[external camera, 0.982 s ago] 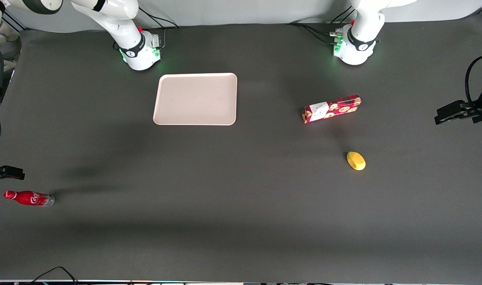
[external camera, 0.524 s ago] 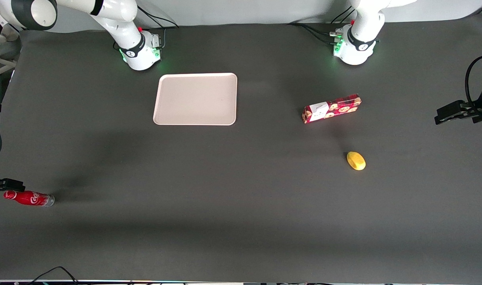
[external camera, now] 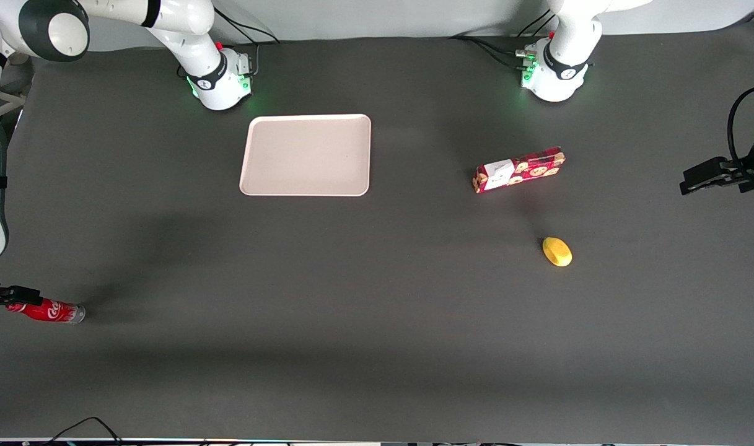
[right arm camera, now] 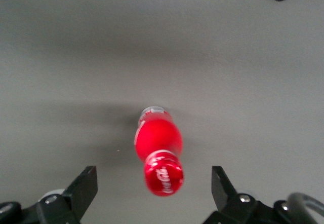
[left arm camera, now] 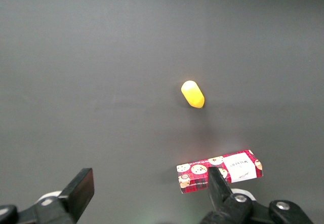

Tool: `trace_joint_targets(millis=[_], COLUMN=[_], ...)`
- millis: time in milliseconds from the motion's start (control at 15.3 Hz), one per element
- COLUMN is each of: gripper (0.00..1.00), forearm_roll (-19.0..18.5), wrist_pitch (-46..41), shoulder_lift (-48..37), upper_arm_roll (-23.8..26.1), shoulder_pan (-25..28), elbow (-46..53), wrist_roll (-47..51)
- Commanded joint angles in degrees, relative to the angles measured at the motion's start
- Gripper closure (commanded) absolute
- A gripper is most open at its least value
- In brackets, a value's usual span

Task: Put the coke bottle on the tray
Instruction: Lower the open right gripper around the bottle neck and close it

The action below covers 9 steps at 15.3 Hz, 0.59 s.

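Coke bottle (external camera: pixel 49 311): standing upright on the dark surface (external camera: pixel 377 322) at the working arm's end, near the 8 o'clock edge of the front view; red cap (right arm camera: pixel 163 174) toward the wrist camera, silvery base (right arm camera: pixel 153 111) on the surface.

Gripper (right arm camera: pixel 154 183): directly above the bottle; fingers (right arm camera: pixel 83 186) spread wide, one on each side of the cap, clear of it, not touching.

Tray (external camera: pixel 306 155): flat on the surface, well apart from the bottle, toward 2 o'clock from it and farther from the front camera; nothing on it.

Snack box (external camera: pixel 518 169): lying toward the parked arm's end, at 3 o'clock from the tray.

Yellow object (external camera: pixel 556 251): near the box, at 5 o'clock from it, nearer the front camera.
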Motion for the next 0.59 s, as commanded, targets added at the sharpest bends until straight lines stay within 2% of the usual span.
trace_joint_targets(millis=[0,262,524], gripper=[0.0,0.01,0.16], forearm_roll=[-0.6,-0.5,-0.4], wrist_pitch=[0.9,1.5,1.8], shoulder_lift=[1.8,2.5,2.9], upper_arm_roll=[0.9,0.9,0.9], shoulder_pan=[-1.7,-1.9,-1.9], elbow=[2.1,2.2,2.1], wrist_roll=[-3.0,-2.8,-2.7])
